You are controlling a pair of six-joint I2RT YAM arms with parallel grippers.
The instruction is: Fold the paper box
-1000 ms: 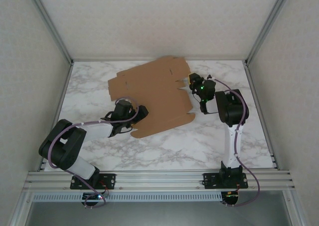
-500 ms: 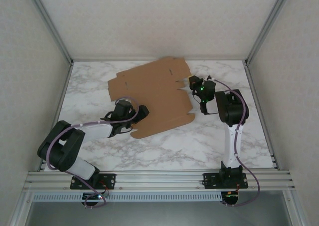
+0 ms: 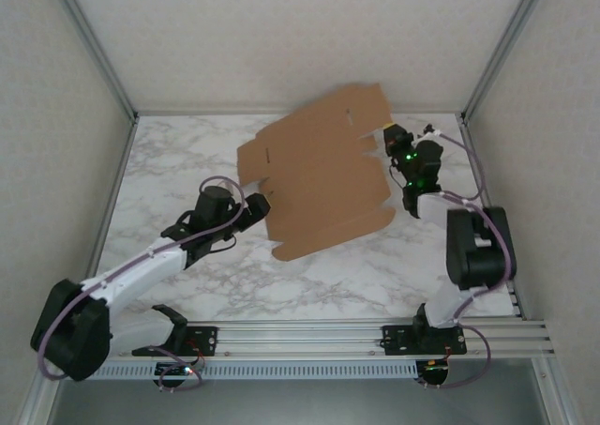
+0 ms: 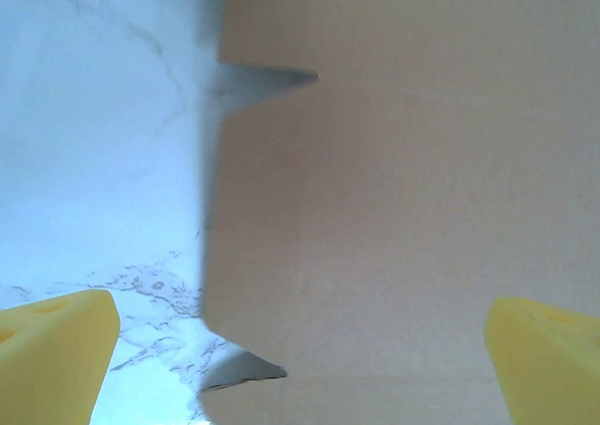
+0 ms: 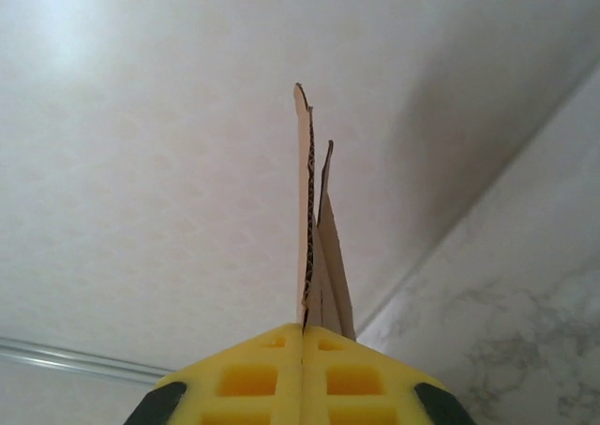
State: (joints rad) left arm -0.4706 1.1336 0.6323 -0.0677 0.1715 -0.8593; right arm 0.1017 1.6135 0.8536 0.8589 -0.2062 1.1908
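The right gripper (image 5: 303, 336) is pinching the paper box (image 5: 306, 209) by its right edge, with the yellow fingers (image 5: 248, 378) pressing together on the cardboard. The left gripper (image 3: 255, 206) is gaping wide, straddling the box's near-left edge. The box is slanting above the marble table (image 3: 169, 162), far-right side raised.

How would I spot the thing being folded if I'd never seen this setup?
Start at the white marble table. Toward its back is an unfolded cardboard box, tilted, its right edge pinched by the right claw. It is the only brown thing there, a wide sheet with notched flaps.
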